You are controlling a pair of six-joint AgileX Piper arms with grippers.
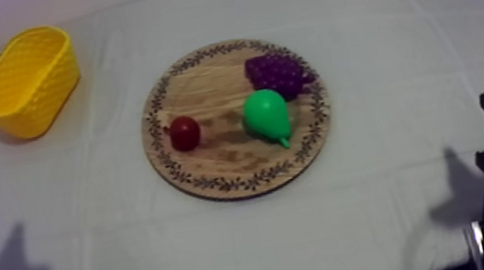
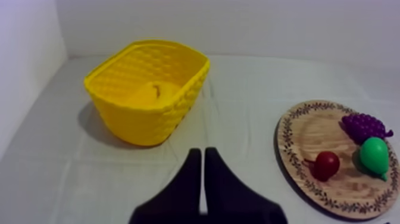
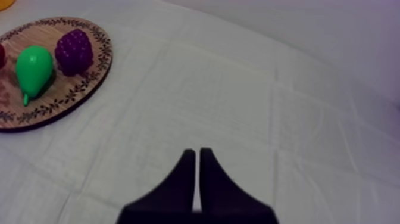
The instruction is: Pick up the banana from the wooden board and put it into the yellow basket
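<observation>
Looking down on the bench under its grey-white cloth, we see both our arms sitting low, one at each side. Our left hand is clenched on nothing, its two black fingers pressed together into a narrow wedge. It hangs over bare cloth and points toward the yellow basket of lattice-moulded plastic. That basket stands upright at the far left of the bench, well apart from the board. On its floor lies a smooth yellow toy banana with a small dark stem tip. It sits wholly within the walls, near the middle of the floor.

Our right hand is also clenched on nothing, fingers together, over bare cloth at the right side of the bench. It is well apart from every object.

The round wooden board with a patterned rim lies flat in the middle of the bench and carries three toy fruits. A glossy, round small red fruit sits on its left part. A bright green pear lies near the centre with its stem end toward the near rim, apart from the red fruit. A dark purple bunch of grapes rests on the far right part, just behind the pear. We cannot tell whether those two touch.
</observation>
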